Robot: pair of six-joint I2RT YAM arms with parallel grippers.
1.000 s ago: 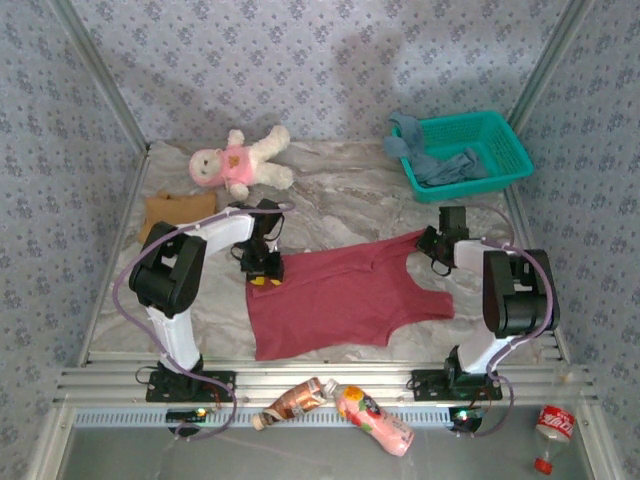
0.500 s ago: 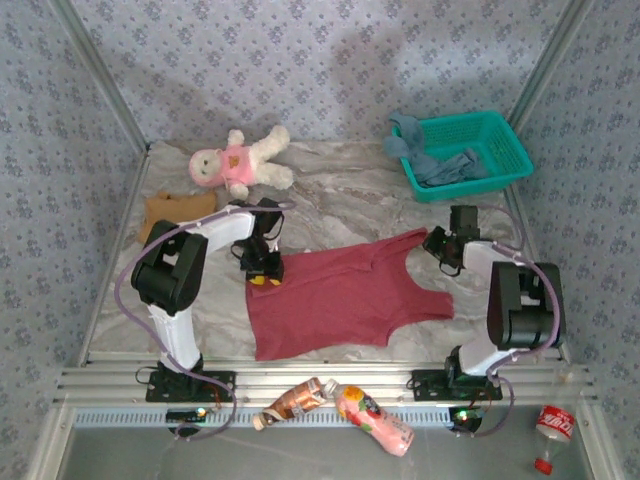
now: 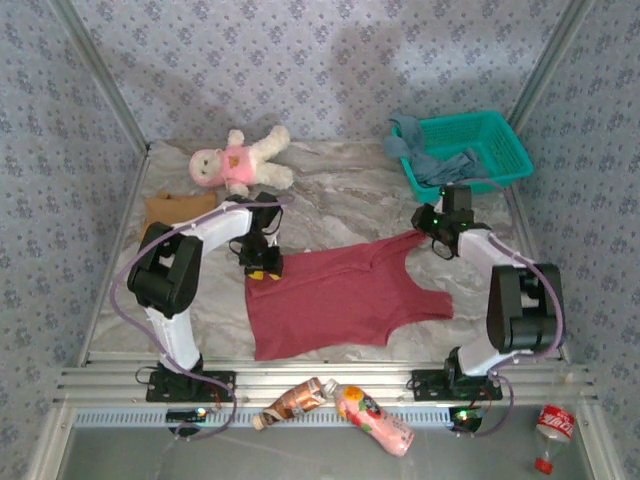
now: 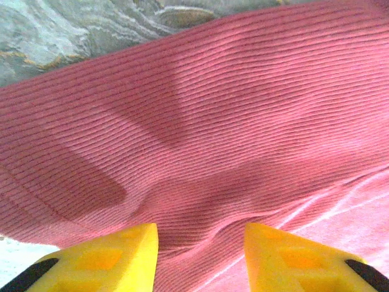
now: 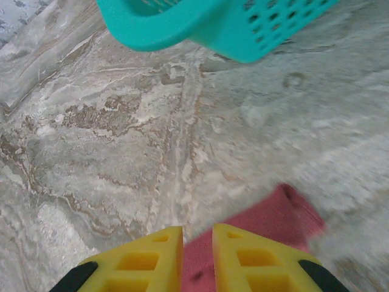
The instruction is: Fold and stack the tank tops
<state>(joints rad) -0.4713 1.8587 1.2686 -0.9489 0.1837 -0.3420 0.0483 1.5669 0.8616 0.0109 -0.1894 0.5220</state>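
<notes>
The dark red tank top [image 3: 340,295] lies spread flat on the marble table. My right gripper [image 3: 430,232] is closing above its far shoulder strap [image 5: 273,219], close in front of the teal basket; in the right wrist view the red cloth lies below the yellow fingers [image 5: 197,234]. My left gripper [image 3: 262,268] stands open over the top's far left hem corner, with ribbed red cloth [image 4: 200,121] under and between the fingertips [image 4: 199,234]. The tan-brown top [image 3: 178,207] lies folded at the left edge. The dusty blue top [image 3: 440,165] hangs over the basket's left rim.
The teal lattice basket [image 3: 500,135] stands at the back right, and its rim [image 5: 200,24] is just ahead of my right gripper. A white plush doll in pink [image 3: 240,160] lies at the back left. Three bottles [image 3: 375,418] lie on the rail below the table's front edge.
My right gripper has moved away from me toward the basket, leaving the red strap where it lay. The left gripper has stayed at the hem corner.
</notes>
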